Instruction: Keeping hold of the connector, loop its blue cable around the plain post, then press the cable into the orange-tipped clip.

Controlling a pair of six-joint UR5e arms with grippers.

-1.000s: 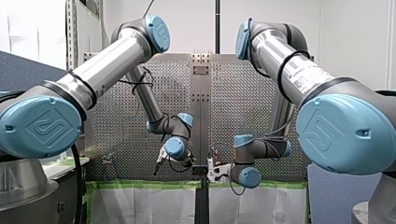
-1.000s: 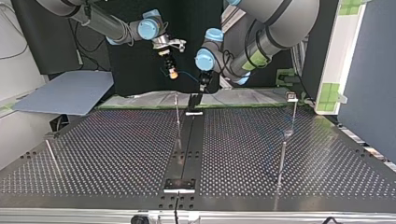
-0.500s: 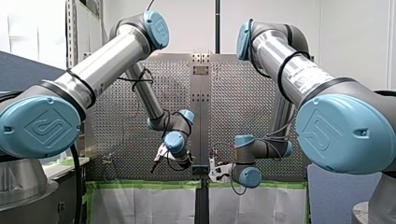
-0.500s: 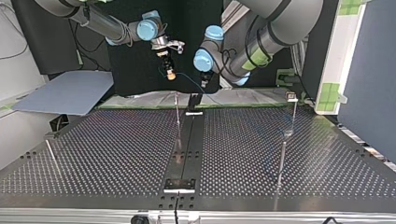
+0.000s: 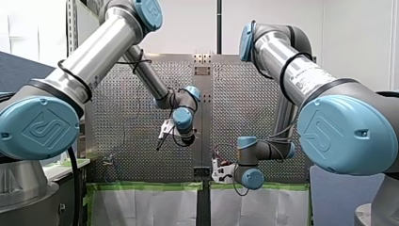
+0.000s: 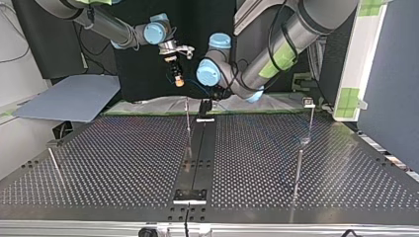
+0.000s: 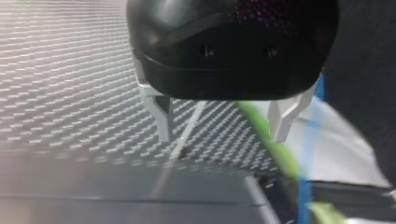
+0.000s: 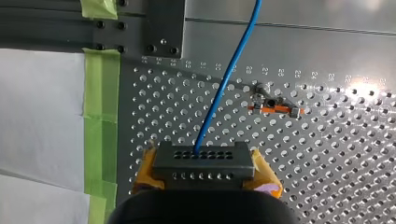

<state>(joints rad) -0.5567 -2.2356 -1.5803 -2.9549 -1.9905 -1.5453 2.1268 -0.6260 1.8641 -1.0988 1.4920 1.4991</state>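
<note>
In the right wrist view my right gripper (image 8: 204,171) is shut on the grey connector (image 8: 203,158), with a yellow pad (image 8: 145,169) on each side of it. The blue cable (image 8: 229,77) runs from the connector's top out over the perforated plate. The orange-tipped clip (image 8: 275,109) stands on the plate, ahead of the connector and beside the cable. My left gripper (image 7: 224,133) is open with nothing between its metal fingers (image 7: 163,119). A thin plain post (image 7: 186,135) rises from the plate beyond them. In the top view my right gripper (image 6: 178,78) hangs above a thin post (image 6: 187,118).
Green tape (image 8: 100,88) edges the plate beside white sheeting. More thin posts stand on the table in the top view, one at the right (image 6: 311,121) with a small fitting on top and one at the left (image 6: 54,165). A dark rail (image 6: 200,148) runs down the middle.
My left arm has lifted, carrying its open gripper up the front view and toward the top view's left. My right gripper has stayed almost still with the connector.
</note>
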